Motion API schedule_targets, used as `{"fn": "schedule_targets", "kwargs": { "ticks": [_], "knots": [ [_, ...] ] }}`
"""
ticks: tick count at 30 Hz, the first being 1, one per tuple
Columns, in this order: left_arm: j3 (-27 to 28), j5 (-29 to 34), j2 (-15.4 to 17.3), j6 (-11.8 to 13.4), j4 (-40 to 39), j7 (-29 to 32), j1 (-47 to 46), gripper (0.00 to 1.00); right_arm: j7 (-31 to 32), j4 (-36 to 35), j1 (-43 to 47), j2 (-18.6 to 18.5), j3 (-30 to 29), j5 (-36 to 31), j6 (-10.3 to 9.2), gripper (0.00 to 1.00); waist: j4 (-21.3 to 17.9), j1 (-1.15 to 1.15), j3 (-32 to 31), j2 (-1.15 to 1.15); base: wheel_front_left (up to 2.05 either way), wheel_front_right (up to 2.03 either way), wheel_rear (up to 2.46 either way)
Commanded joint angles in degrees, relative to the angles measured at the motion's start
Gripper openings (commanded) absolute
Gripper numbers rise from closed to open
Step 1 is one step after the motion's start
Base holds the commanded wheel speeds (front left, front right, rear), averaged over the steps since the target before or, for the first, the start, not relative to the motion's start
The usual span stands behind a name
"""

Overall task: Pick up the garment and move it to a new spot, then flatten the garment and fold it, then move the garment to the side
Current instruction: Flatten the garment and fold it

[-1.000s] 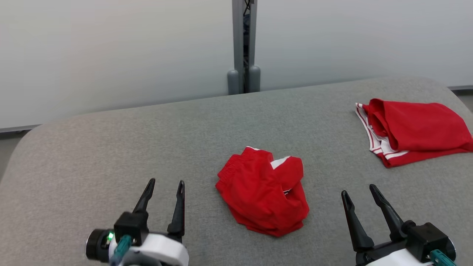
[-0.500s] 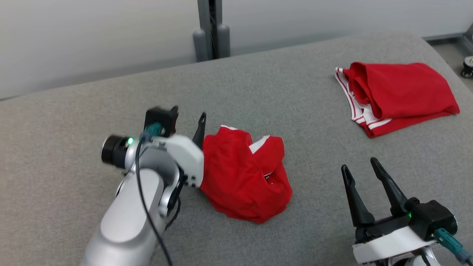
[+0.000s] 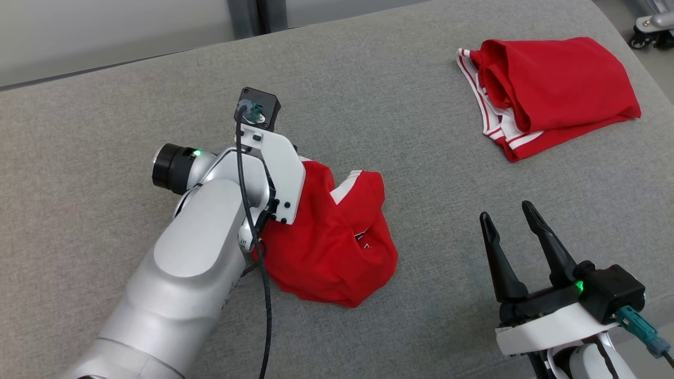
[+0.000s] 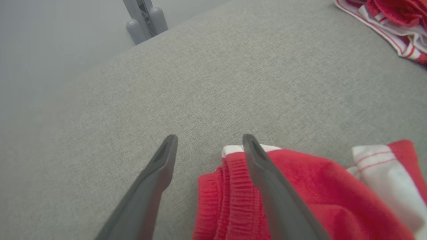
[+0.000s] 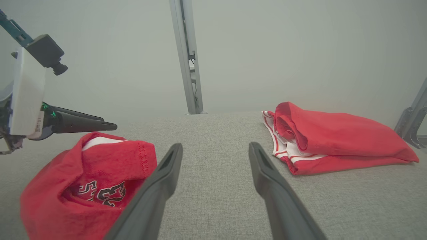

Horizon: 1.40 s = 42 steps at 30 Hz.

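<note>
Noted crumpled red cloth garment with white trim [image 3: 337,247] heaped near middle of grey fabric-covered surface [image 3: 421,158], slightly toward near-left. Judged step in hand as the 1st pick-up, not yet made.

Found left fingers [image 4: 267,173] spread wide, grasping nothing, poised at heap's far-left end. In left wrist view, saw 1 finger over ribbed red waistband and the other over bare grey cloth, with garment's edge between the 2 tips. Marked garment bulk as lying below and right of the tips in that view. In right wrist view, saw tips just above heap's top; could not tell contact.

Read heap's long axis as running from far-left waistband to near-right bulge, roughly across left arm's reach.

Found right fingers [image 3: 497,258] likewise released and empty, over bare surface, well apart to garment's right. Judged left arm the nearer for the grab.

Logged second red garment with white stripes [image 3: 553,89], folded, at far-right corner, well apart from heap, close to rounded surface edge. Saw open room to left, at far side and between the 2 garments. Judged left and centre freest for relocating and flattening.
</note>
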Motion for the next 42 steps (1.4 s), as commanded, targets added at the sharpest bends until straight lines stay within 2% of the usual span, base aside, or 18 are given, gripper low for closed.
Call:
{"fn": "schedule_targets", "kwargs": {
  "ticks": [1,10,11,13,15,16,17,21,29,30,38,42],
  "knots": [
    [-0.98,-0.82,0.24,-0.5,0.95,1.19,-1.5,1.0,-0.32,0.21,-0.68,-0.05,0.21,0.32,-0.02,1.0,-0.31,0.0,0.11,0.0,0.0,0.0,0.0],
    [-5.13,-5.57,0.24,-1.65,4.43,4.92,-0.79,1.0,-0.32,0.42,-1.17,0.38,0.49,0.43,-0.02,1.0,-0.77,0.0,-0.15,0.0,0.0,0.0,0.0],
    [-5.54,-6.43,0.24,-1.93,4.5,5.22,-0.46,0.95,-0.32,0.4,-1.23,0.37,0.42,0.45,-0.02,1.0,-0.75,0.0,-0.15,0.0,0.0,0.0,0.0],
    [-6.39,-8.09,0.24,-2.34,4.2,5.68,-0.03,0.59,-0.32,0.32,-1.31,0.35,0.3,0.45,-0.02,1.0,-0.68,0.0,-0.15,0.0,0.0,0.0,0.0],
    [-7.47,-9.75,0.23,-2.48,3.81,6.3,0.65,0.31,-0.32,0.16,-1.32,0.31,0.22,0.34,-0.02,1.0,-0.6,0.0,-0.08,0.0,0.0,0.0,0.0],
    [-8.04,-10.25,0.25,-2.52,3.86,6.53,0.92,0.09,-0.32,0.08,-1.33,0.29,0.19,0.31,-0.02,1.0,-0.56,0.0,-0.04,0.0,0.0,0.0,0.0],
    [-8.54,-10.59,0.24,-2.5,3.97,6.7,1.02,0.0,-0.32,0.0,-1.36,0.3,0.2,0.29,-0.02,1.0,-0.54,0.0,0.0,0.0,0.0,0.0,0.0],
    [-9.43,-11.86,0.2,-2.75,3.19,3.51,0.93,0.0,-0.32,-0.12,-1.49,0.36,0.19,0.33,-0.02,1.0,-0.5,0.0,0.09,0.0,0.0,0.0,0.0],
    [-7.95,-16.61,0.23,0.11,-1.76,-14.04,-2.74,0.0,-0.32,0.83,-1.45,0.61,0.82,0.58,-0.02,1.0,-0.77,0.0,-0.93,0.0,0.0,0.0,0.0],
    [-7.95,-16.61,0.23,0.11,-1.76,-14.04,-2.74,0.0,-0.32,0.83,-1.45,0.61,0.82,0.58,-0.02,1.0,-0.77,0.0,-0.93,0.0,0.0,0.0,0.0],
    [-11.09,-25.56,0.23,1.7,-6.67,-26.56,-9.51,0.0,-0.32,1.83,-0.24,0.67,1.75,0.48,-0.02,1.0,-1.2,0.0,-3.53,0.0,0.0,0.0,0.0],
    [-13.94,-30.34,0.25,2.6,-8.4,-30.15,-13.53,0.0,-0.32,2.28,0.02,0.41,1.94,0.4,-0.02,1.0,-1.11,0.0,-4.71,0.0,0.0,0.0,0.0]
  ]
}}
